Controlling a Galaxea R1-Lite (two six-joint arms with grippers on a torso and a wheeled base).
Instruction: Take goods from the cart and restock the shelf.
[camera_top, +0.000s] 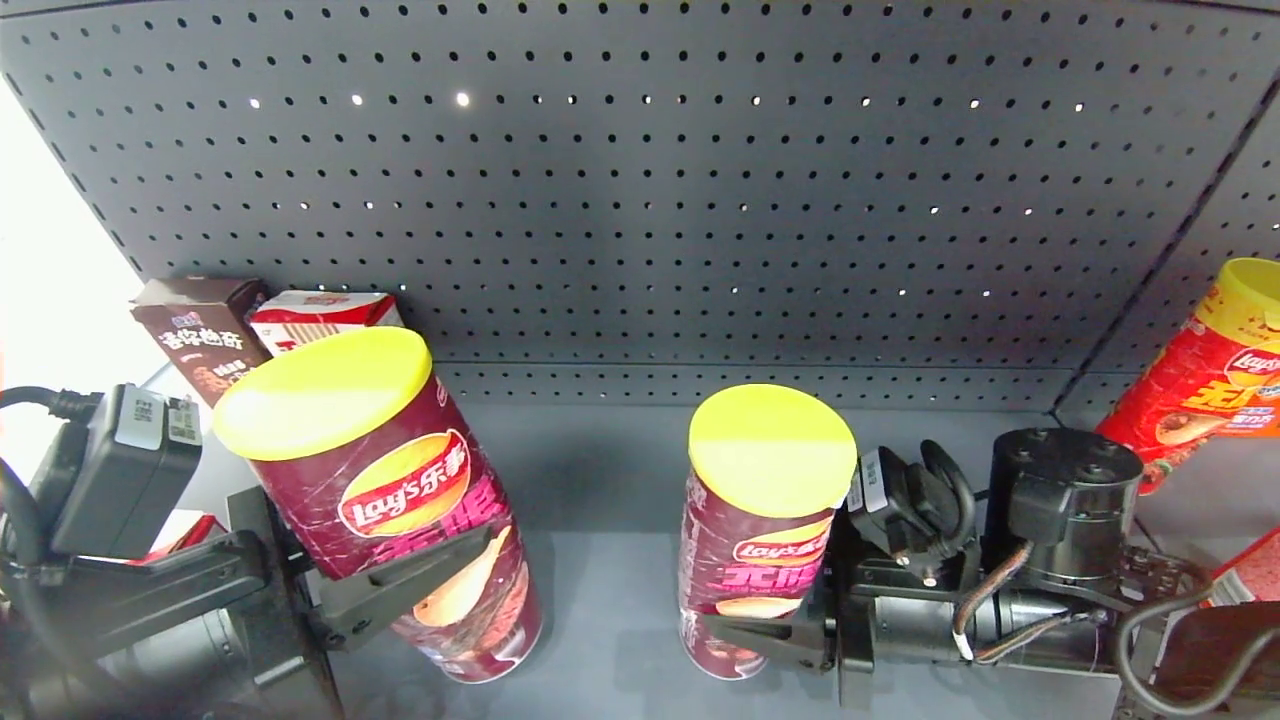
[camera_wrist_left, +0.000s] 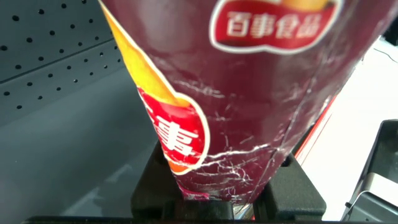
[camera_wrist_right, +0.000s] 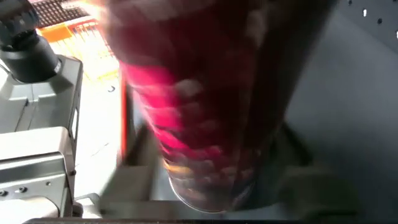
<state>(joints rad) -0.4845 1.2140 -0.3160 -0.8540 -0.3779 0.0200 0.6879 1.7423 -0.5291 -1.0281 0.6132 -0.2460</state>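
Down at the front of the shelf (camera_top: 610, 600), our left gripper (camera_top: 420, 585) has its jaws clamped across the lower half of a maroon chip can (camera_top: 380, 470). Its long axis leans, yellow lid tipped to our left and base toward the middle, so we reckon it wants righting before set-down. Just right of it, the right gripper (camera_top: 775, 625) is opening its jaws to let go of a second maroon can (camera_top: 765, 520), close to upright, and farther back two boxes (camera_top: 200, 335) sit in the left corner by the pegboard (camera_top: 640, 200).
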